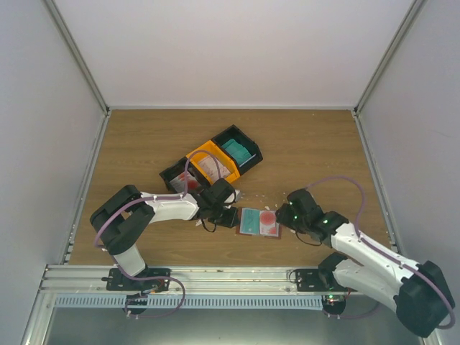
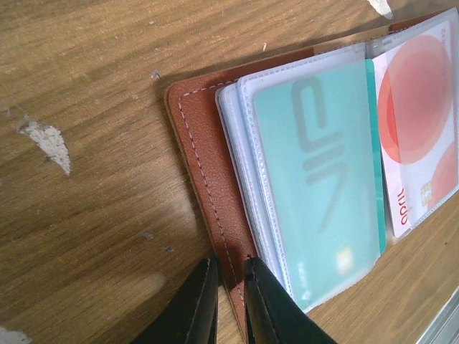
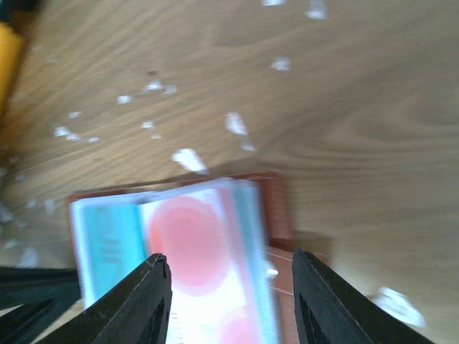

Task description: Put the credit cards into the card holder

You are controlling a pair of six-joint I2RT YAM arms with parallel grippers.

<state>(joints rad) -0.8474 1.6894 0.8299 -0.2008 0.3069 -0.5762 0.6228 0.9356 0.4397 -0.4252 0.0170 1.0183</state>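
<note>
My left gripper (image 2: 229,269) is nearly closed. Its two black fingers (image 2: 195,308) sit at the bottom edge of the left wrist view, with only a thin slot between them. The stitched edge of the card holder (image 2: 204,165) runs into that slot, so I have the brown leather cover pinched there.

From that grip the holder lies open, running up and to the right across the frame with its clear plastic sleeves fanned out. The nearest sleeve holds a teal-green card (image 2: 323,179). At the right edge of the frame, the next sleeve holds a white card with a red round mark (image 2: 419,129). A white scrap (image 2: 46,143) lies on the wood at the left.

My right gripper (image 3: 229,258) is spread wide, with one finger at each lower corner of its blurred view and nothing clamped between them. The open sleeves lie under the gap. I cannot tell whether either finger touches them.

From the top camera, the holder lies flat on the table (image 1: 144,144), low and centre in the frame between my two grippers. Above and to the left of it stand three bins in a slanted row. A black bin (image 1: 248,144) holds teal cards, an orange bin (image 1: 198,154) holds a pale card, and in another black bin (image 1: 171,175) I see something white and red.
</note>
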